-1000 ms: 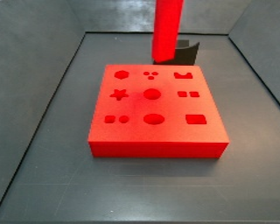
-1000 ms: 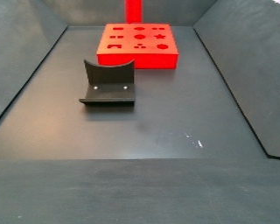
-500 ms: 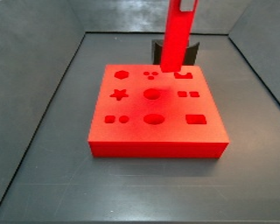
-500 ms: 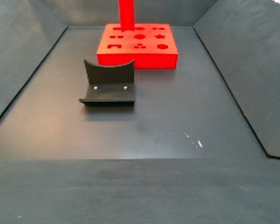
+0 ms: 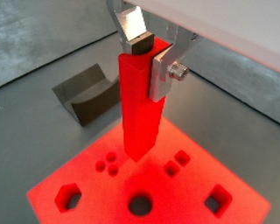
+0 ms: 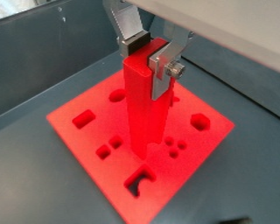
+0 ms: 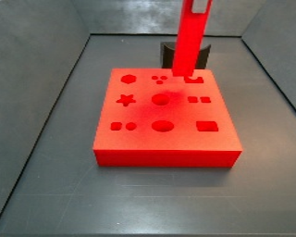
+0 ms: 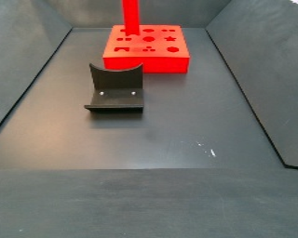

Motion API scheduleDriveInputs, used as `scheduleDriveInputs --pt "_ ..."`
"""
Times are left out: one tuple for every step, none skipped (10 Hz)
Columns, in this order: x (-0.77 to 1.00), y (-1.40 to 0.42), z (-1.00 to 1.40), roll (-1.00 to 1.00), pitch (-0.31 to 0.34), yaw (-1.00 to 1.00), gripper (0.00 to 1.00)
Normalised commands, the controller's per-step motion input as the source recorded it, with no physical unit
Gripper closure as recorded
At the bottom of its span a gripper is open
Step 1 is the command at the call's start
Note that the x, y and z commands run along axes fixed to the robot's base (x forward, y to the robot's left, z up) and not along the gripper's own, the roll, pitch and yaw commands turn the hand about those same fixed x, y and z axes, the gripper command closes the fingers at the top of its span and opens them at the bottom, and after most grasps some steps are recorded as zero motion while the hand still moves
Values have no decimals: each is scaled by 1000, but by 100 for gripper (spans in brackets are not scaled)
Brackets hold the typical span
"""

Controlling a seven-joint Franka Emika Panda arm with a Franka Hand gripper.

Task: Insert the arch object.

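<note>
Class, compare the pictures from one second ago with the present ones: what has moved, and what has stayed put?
The arch object, clamped upright in the gripper, has shifted sideways and come down toward the red board; its lower end now hangs over the cutouts, not yet inserted. The grip has not changed. The red board and the dark fixture have stayed where they were.

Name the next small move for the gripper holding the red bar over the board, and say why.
Probably a small sideways correction toward the arch-shaped cutout, then down. The gripper is shut on the bar, which hangs upright with its lower end just above the board, seemingly over plain surface rather than that cutout.
</note>
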Motion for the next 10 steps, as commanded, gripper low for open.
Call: scheduleDriveInputs --pt "309 311 220 -489 -203 -277 100" --pt "520 254 257 -290 -199 -369 100" --pt "474 177 111 -90 -163 -474 100" --pt "0 86 0 0 -29 -523 100" --pt "0 29 0 47 0 -374 100" --pt "6 0 -149 126 0 -323 100" --pt "0 14 -206 153 3 -180 100" --pt "77 49 -97 -24 4 374 100" --pt "146 0 -20 -13 47 617 100" --pt "163 0 -46 -39 61 691 100"
